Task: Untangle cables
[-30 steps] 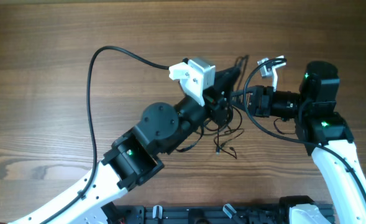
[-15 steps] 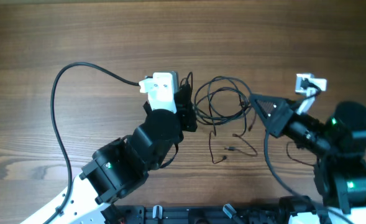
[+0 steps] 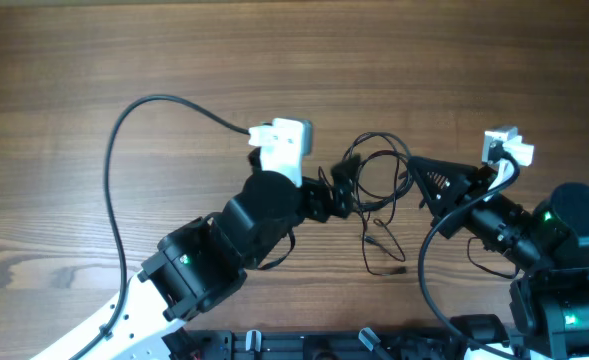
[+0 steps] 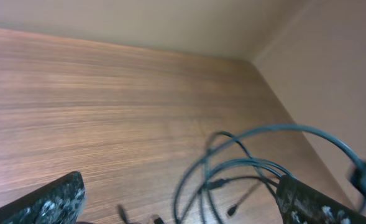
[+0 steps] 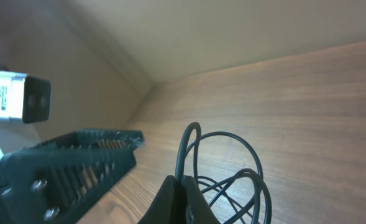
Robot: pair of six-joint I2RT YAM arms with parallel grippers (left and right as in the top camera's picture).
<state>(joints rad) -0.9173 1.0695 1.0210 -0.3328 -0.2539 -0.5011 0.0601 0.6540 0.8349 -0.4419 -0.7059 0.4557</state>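
The cables (image 3: 376, 172) are thin black cords looped in the air above the wooden table, with loose strands and small plugs trailing toward the front (image 3: 384, 252). My left gripper (image 3: 342, 188) is at the left edge of the loops, and its jaws stand wide open. In the left wrist view the loops (image 4: 232, 171) lie between the two fingers (image 4: 52, 202) without being gripped. My right gripper (image 3: 412, 166) is at the right edge of the loops. It is shut on one upright strand (image 5: 189, 146), pinched between its fingertips (image 5: 184, 186).
The left arm's thick black cable (image 3: 124, 170) arcs over the table's left half. A dark ribbed finger (image 5: 77, 162) and a white camera block (image 5: 15, 99) show at the left of the right wrist view. Bare wood lies behind the loops.
My left gripper has opened and moved left and down. The loops have bunched closer together. My right gripper stays shut on its strand.
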